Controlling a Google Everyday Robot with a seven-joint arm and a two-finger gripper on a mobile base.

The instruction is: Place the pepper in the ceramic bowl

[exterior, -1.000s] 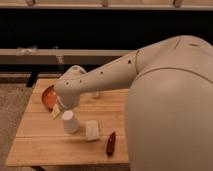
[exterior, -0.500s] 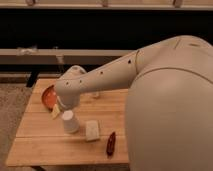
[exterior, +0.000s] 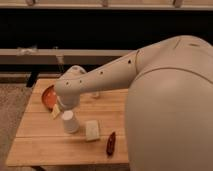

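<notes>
The pepper (exterior: pixel 111 143) is a small dark red chili lying near the front edge of the wooden table (exterior: pixel 40 145), right of the middle. The ceramic bowl (exterior: pixel 48 95) is an orange-red dish at the table's back left, partly hidden by my arm. My gripper (exterior: pixel 64 104) is at the end of the pale arm, low over the table's left side between the bowl and an upturned white cup (exterior: pixel 69 121). It is well to the left of the pepper and does not touch it.
A pale rectangular block (exterior: pixel 92 130) lies between the cup and the pepper. A small yellowish item (exterior: pixel 55 111) sits beside the bowl. My large pale arm body (exterior: pixel 170 110) covers the table's right side. A dark shelf and ledge run behind.
</notes>
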